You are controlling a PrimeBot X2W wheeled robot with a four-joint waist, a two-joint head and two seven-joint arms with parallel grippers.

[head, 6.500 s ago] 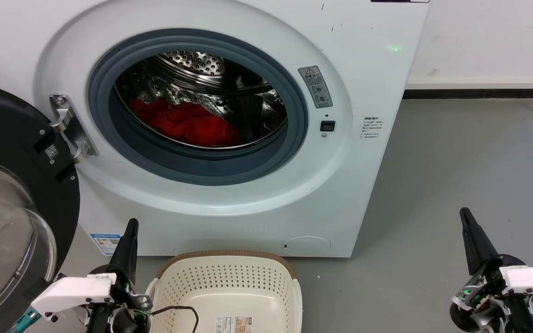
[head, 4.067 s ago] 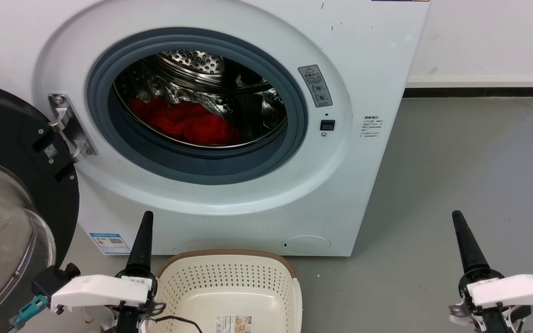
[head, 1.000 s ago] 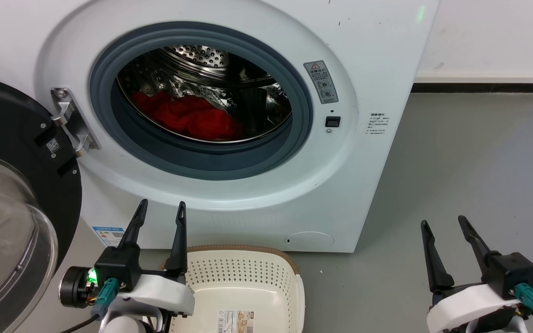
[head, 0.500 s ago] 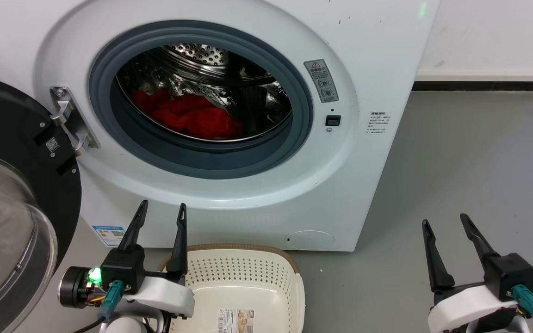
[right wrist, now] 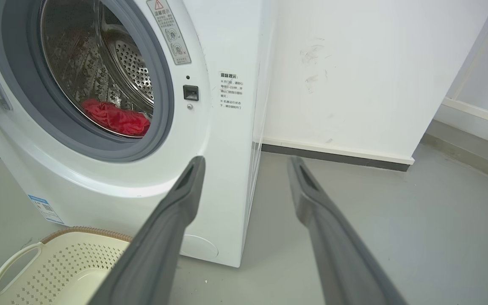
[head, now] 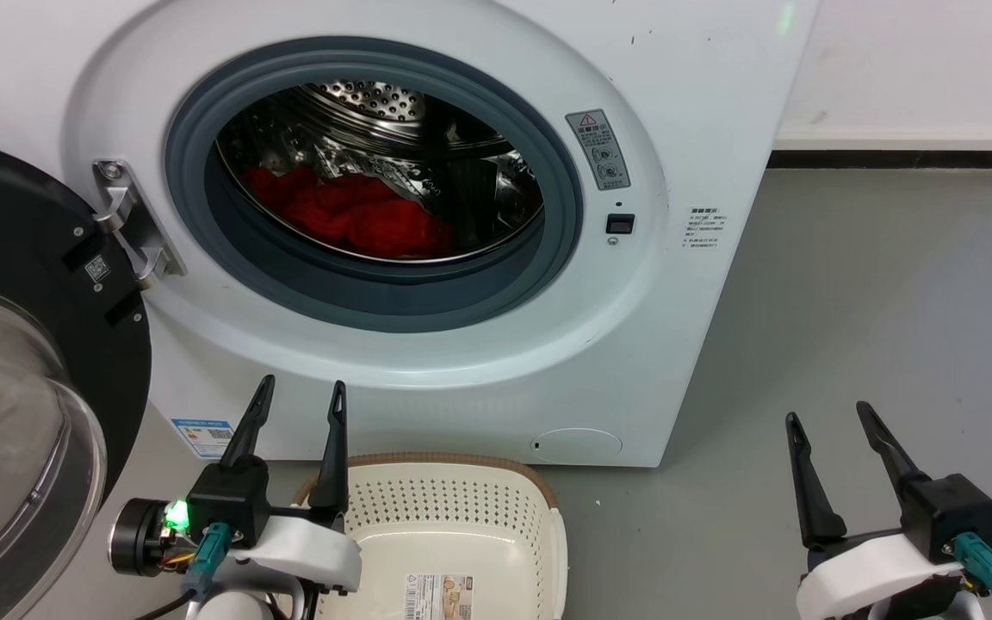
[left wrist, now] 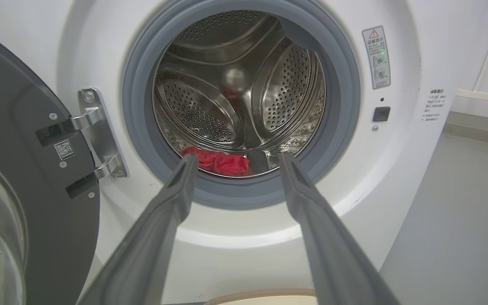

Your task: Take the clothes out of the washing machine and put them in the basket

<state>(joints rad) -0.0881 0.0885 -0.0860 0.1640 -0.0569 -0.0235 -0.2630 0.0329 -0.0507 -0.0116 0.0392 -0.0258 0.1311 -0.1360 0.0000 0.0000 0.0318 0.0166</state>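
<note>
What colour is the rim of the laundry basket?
Brown; the rim shows best in the head view.

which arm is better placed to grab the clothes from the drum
Left. The left claw is open below the porthole, and its wrist view frames the clothes dead ahead. The right claw, also open, sits off past the washer's right side, likely a longer reach.

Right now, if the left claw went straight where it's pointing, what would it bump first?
The left claw points into the open washing machine, so it probably passes over the grey gasket and the red clothes and meets the steel drum first. Depth is unclear.
</note>
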